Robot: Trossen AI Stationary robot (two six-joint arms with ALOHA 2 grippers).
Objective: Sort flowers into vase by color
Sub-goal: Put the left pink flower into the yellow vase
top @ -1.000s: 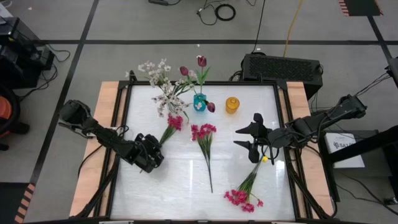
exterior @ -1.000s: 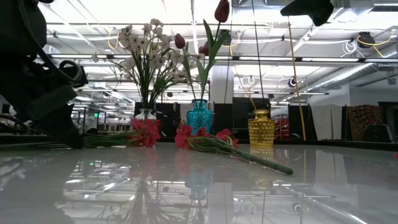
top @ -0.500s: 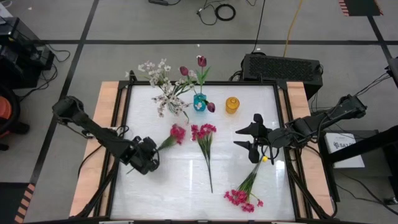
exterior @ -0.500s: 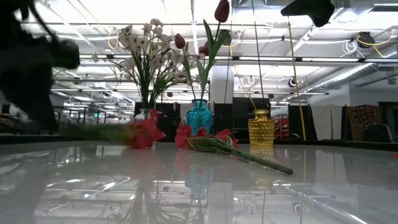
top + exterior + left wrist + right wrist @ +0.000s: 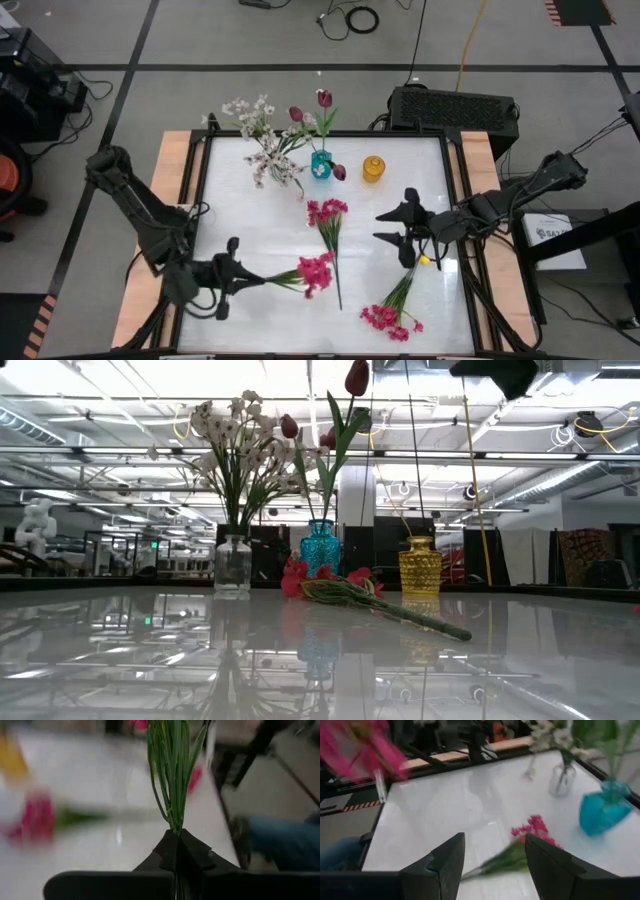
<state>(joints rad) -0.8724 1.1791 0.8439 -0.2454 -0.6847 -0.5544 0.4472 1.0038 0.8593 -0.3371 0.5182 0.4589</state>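
Note:
My left gripper is shut on a magenta-pink flower sprig over the table's near left part, the blossoms pointing toward the table's right. My right gripper hangs open over the right half, holding nothing. A second magenta sprig lies flat at mid-table and a third lies near the front right. At the far edge stand a clear glass vase with white blossoms, a teal vase with maroon tulips and a yellow vase. My left gripper pinches the bundle of green stems at their lower end between its two shut fingers. The fingers come roughly level from the table's left, and the stems run straight on past the fingertips. The sprig is lifted clear of the table, blossoms farthest from the gripper.
The white tabletop has wooden side rails. A black box sits behind the far right corner. Cables cross the floor beyond the table.
My left gripper has risen and swung from well in front of the glass vase toward the table's near edge, turning as it went. It has carried the magenta sprig with it. The sprig lay on the table before and is now lifted clear, blossoms toward the right. My right arm kept still.

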